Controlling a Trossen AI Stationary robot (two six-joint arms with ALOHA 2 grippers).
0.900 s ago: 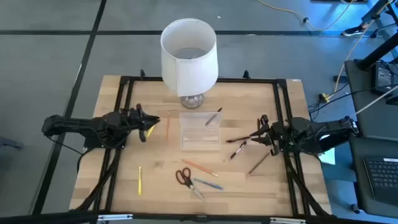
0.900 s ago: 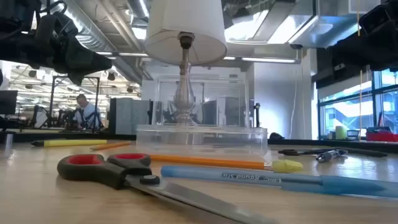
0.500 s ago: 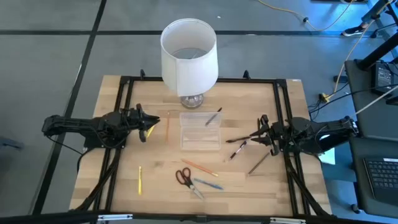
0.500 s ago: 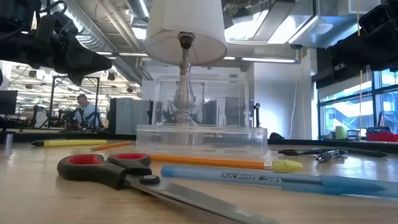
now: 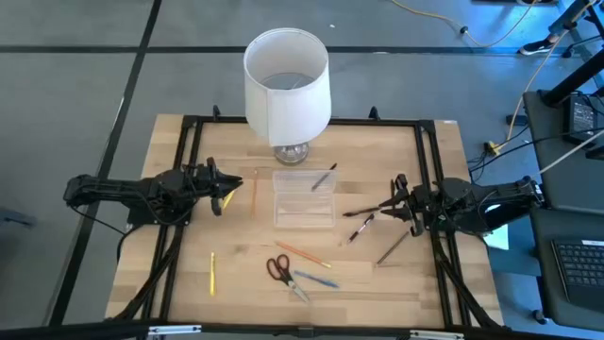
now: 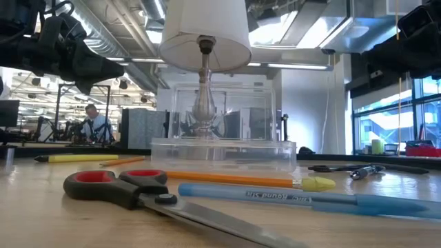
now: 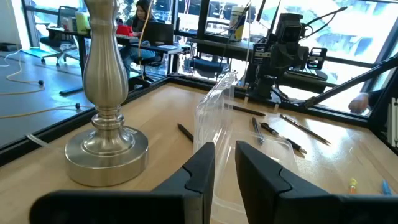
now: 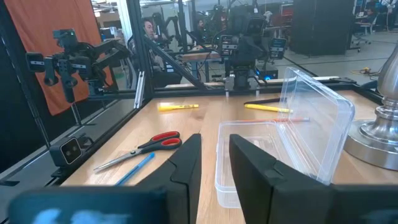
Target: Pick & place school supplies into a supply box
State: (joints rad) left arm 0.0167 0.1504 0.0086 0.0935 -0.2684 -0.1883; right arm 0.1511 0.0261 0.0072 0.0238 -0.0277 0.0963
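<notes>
The clear supply box [image 5: 304,198] sits mid-table with its lid [image 8: 317,121] standing open. Black-and-red scissors [image 5: 278,269], an orange pencil [image 5: 304,254] and a blue pen [image 5: 314,280] lie near the table's front edge. A yellow pen [image 5: 212,272] lies to their left, and another orange pencil [image 5: 255,194] lies left of the box. Dark pens [image 5: 361,219] lie right of the box, and one [image 5: 324,178] lies at its far right corner. My left gripper [image 5: 229,185] hovers left of the box and my right gripper [image 5: 390,203] hovers right of it. Both are narrowly open and hold nothing.
A lamp with a white shade [image 5: 287,83] and a metal base [image 7: 106,146] stands at the table's far edge, just behind the box. A black frame [image 5: 189,132] runs along the table's sides. A dark pencil [image 5: 393,247] lies by the right rail.
</notes>
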